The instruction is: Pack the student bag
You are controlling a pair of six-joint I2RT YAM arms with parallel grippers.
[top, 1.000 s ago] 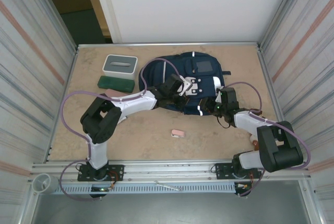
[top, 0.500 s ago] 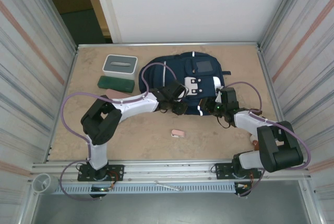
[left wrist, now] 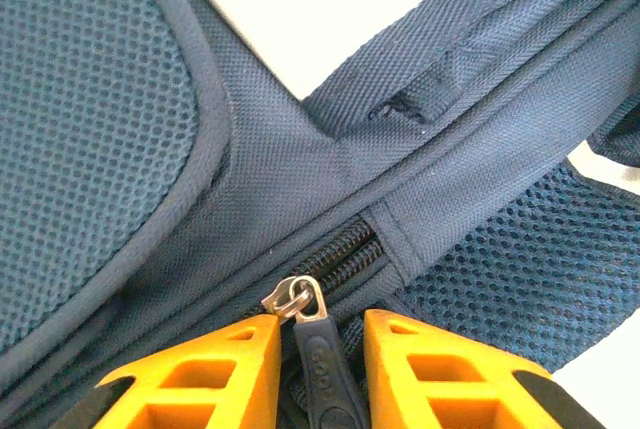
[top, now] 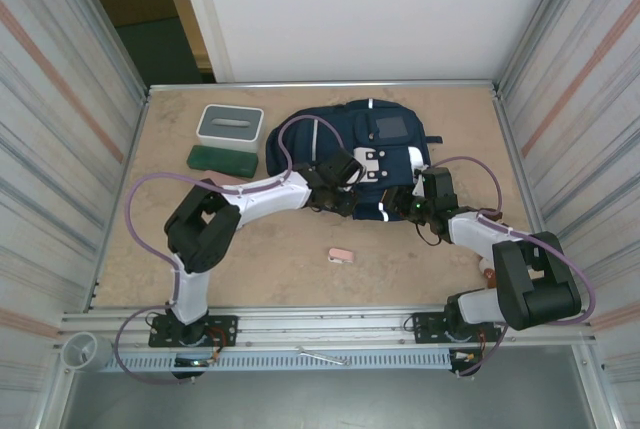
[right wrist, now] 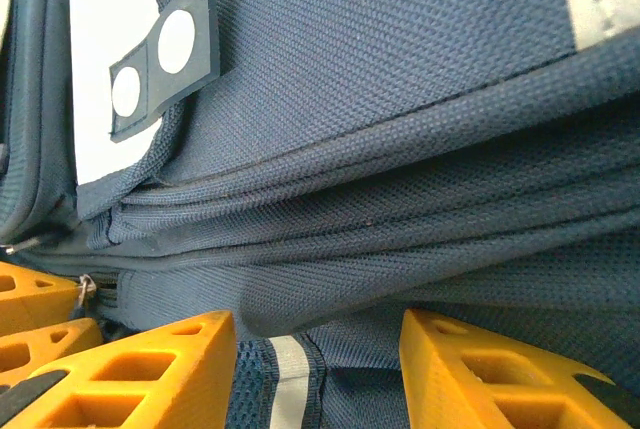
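The navy student bag (top: 370, 144) lies flat at the back middle of the table. My left gripper (top: 343, 197) is at its near left edge. In the left wrist view the yellow fingers (left wrist: 235, 359) stand close on either side of a black zipper pull (left wrist: 325, 364), and the gripper (left wrist: 320, 321) is closing on it. The metal slider (left wrist: 292, 299) sits on the closed zip just ahead. My right gripper (top: 408, 205) is at the bag's near right edge. Its part-open jaws (right wrist: 317, 327) straddle a thick fold of bag fabric (right wrist: 330, 279) with a white stripe. The left gripper's fingers (right wrist: 35, 294) show beside it.
A grey-and-white box (top: 230, 126) and a green case (top: 223, 160) lie left of the bag. A small pink item (top: 341, 256) lies on the table (top: 270, 249) in front of it. Corrugated walls close in both sides.
My left wrist has shifted a little right and nearer along the bag's front edge, settling over the zip. The right arm has not moved.
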